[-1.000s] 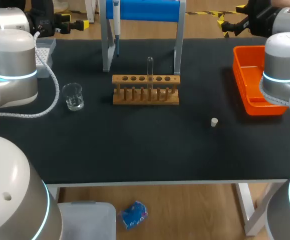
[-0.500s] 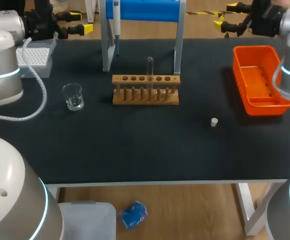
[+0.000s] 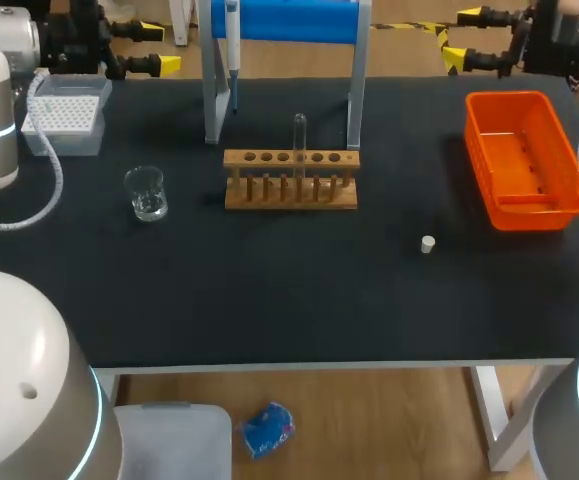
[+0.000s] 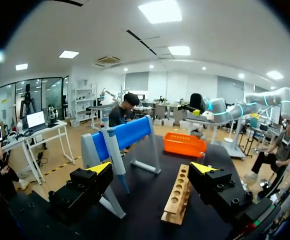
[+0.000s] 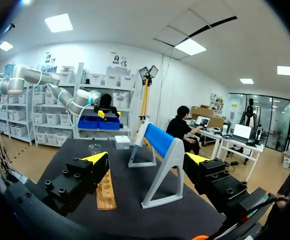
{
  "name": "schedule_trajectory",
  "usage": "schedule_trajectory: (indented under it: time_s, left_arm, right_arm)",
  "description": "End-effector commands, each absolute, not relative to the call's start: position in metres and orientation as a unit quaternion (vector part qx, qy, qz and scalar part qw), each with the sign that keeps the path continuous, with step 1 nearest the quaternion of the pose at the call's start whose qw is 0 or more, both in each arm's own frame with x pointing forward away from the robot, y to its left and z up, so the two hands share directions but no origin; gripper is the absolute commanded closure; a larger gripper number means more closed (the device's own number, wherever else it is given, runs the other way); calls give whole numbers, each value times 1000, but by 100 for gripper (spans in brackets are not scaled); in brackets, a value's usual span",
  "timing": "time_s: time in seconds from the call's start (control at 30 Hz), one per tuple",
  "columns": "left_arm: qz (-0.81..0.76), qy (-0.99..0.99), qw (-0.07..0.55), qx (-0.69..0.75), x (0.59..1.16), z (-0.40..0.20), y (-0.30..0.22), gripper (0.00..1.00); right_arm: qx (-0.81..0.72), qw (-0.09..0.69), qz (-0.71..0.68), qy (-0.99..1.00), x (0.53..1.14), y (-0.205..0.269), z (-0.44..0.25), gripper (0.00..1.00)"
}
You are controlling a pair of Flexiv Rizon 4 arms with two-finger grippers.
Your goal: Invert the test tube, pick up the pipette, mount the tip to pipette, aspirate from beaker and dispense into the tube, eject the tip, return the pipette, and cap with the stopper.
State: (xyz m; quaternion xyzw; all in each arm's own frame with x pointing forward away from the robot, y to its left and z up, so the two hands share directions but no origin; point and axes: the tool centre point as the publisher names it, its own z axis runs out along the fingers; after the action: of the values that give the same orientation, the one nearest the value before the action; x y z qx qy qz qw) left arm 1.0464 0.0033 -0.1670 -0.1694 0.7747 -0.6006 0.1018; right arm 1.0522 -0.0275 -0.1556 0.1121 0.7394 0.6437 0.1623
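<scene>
Both arms are swinging back and outward, uncovering the tip box (image 3: 64, 115) and the whole bin (image 3: 522, 160). The left gripper (image 3: 159, 47) is now hanging at the table's eleven o'clock corner and the right gripper (image 3: 461, 38) at one o'clock. Each is standing wide open and carrying nothing.

The tube (image 3: 299, 135) is standing in the rack (image 3: 290, 180) at mid-table; which end is pointing up, I am unable to tell. The pipette (image 3: 232, 50) is hanging on the stand (image 3: 284, 20) at the rack's twelve o'clock. The stopper (image 3: 427, 243) is lying alone at the rack's four o'clock.

Trouble, I am judging, is waiting at the tube. It is tall, thin glass with the stand's legs crowding close behind, so a finger arriving off-centre is likely to tip it or drag the rack. Smooth glass may also be slipping during the turn-over.

The beaker (image 3: 146, 193), at the rack's nine o'clock, is holding a shallow pool of clear liquid. The tip box is carrying rows of tips, and the bin is showing only its own floor.
</scene>
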Motion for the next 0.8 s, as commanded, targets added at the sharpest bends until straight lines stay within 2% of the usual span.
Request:
schedule_trajectory:
  time_s: [0.03,0.23,0.53,0.8]
  left_arm:
    - [-594,781,109,-156,1044,-166,4,0]
    - [-584,796,124,-102,1017,-161,-9,0]
    - [-562,820,75,-86,971,-173,-36,0]
    - [-562,820,75,-86,971,-173,-36,0]
  right_arm:
    - [110,161,644,740,1054,-28,-156,0]
    - [78,161,657,732,1027,-15,-148,0]
    - [39,126,670,731,966,17,-153,0]
    - [39,126,670,731,966,17,-153,0]
